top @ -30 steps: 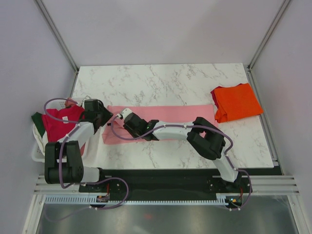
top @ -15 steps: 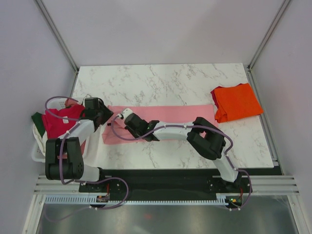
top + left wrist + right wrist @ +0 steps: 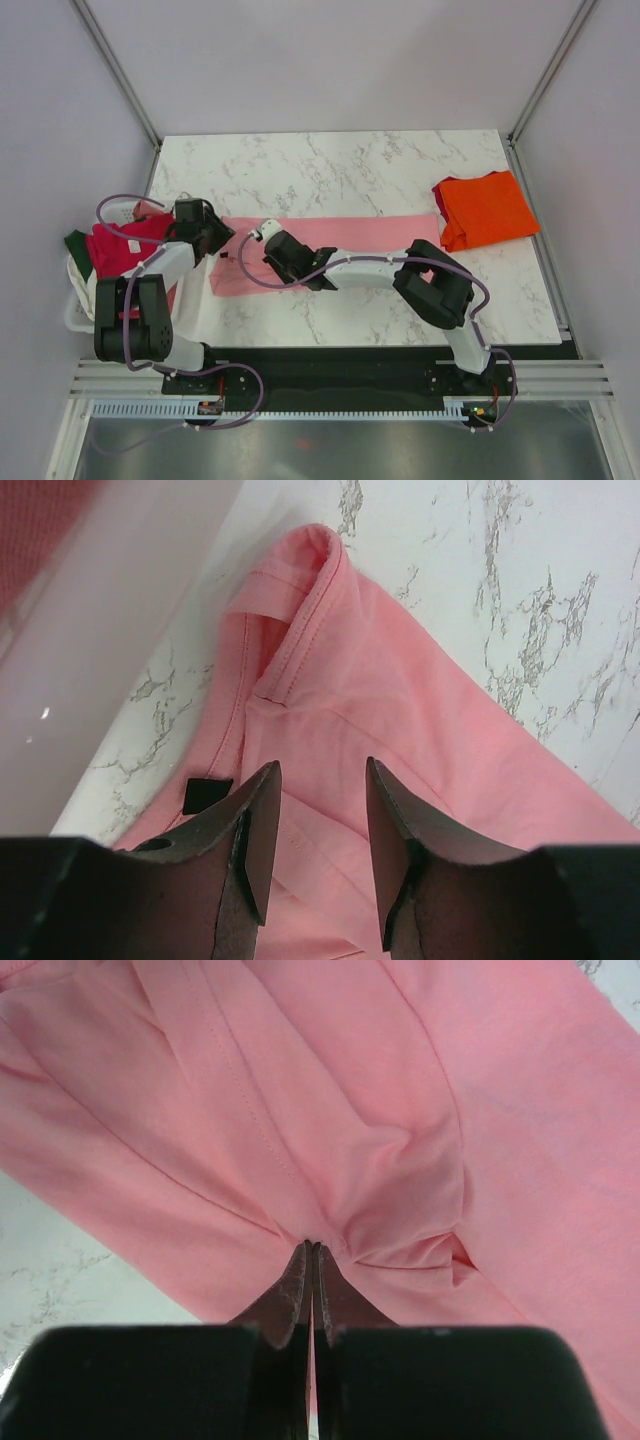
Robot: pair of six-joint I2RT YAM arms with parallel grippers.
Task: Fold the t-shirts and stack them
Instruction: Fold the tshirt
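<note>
A light pink t-shirt (image 3: 360, 232) lies folded into a long strip across the middle of the marble table. My right gripper (image 3: 312, 1245) is shut on a pinched-up fold of it near its left end, and the cloth (image 3: 400, 1110) puckers around the fingertips. In the top view that gripper (image 3: 262, 252) sits low on the strip. My left gripper (image 3: 322, 765) hovers open just over the strip's left end (image 3: 400, 680), beside a hemmed edge, with nothing between its fingers; from above it (image 3: 218, 240) is by the basket. An orange t-shirt (image 3: 488, 208) lies folded at the far right.
A white plastic basket (image 3: 75, 315) at the table's left edge holds a crimson-red shirt (image 3: 125, 245) and a dark green one (image 3: 78, 250). Its pale wall (image 3: 100, 650) stands close to my left gripper. A small black square (image 3: 206, 794) lies by the pink hem.
My right gripper has closed on a fold of the pink t-shirt. The left gripper has shifted slightly up along the strip's left end, still open.
</note>
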